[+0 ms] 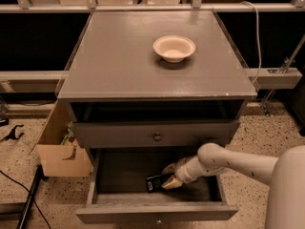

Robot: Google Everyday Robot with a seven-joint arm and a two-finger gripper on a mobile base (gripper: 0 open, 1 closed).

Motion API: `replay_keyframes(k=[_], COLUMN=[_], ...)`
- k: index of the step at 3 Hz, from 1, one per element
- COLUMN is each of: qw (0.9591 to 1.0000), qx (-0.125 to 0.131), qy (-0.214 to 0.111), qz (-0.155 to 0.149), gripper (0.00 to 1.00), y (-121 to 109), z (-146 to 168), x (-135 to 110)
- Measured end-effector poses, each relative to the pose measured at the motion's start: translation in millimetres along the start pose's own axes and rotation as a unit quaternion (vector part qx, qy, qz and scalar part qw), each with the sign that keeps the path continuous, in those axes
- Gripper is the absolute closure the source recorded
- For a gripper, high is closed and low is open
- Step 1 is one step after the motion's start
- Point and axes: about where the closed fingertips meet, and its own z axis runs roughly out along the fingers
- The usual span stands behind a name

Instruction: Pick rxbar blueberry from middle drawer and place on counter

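Observation:
The middle drawer (157, 213) is pulled out of the cabinet and shows its dark floor. The rxbar blueberry (154, 182), a dark flat bar with white print at its left end, lies on the drawer floor near the front. My gripper (165, 176) reaches into the drawer from the right and sits low over the floor. Its tan fingers (171, 168) are closed on the bar's right end. The grey counter (119, 56) is the cabinet's top.
A cream bowl (174, 47) stands on the counter, right of centre towards the back. A closed drawer front with a round knob (157, 137) sits just above the open drawer. A cardboard box (59, 151) stands on the floor to the left of the cabinet.

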Motion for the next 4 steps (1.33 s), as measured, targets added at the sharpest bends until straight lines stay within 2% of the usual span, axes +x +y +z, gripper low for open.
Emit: replay_keyframes(k=[1, 2, 4], qw=[0.9996, 0.9995, 0.9966], qx=[0.007, 0.006, 0.022], qy=[0.007, 0.008, 0.027], qz=[0.027, 0.03, 0.074], gripper=[1.0, 1.0, 1.0], y=[-1, 0, 13], z=[-13, -13, -52], x=[-10, -10, -30])
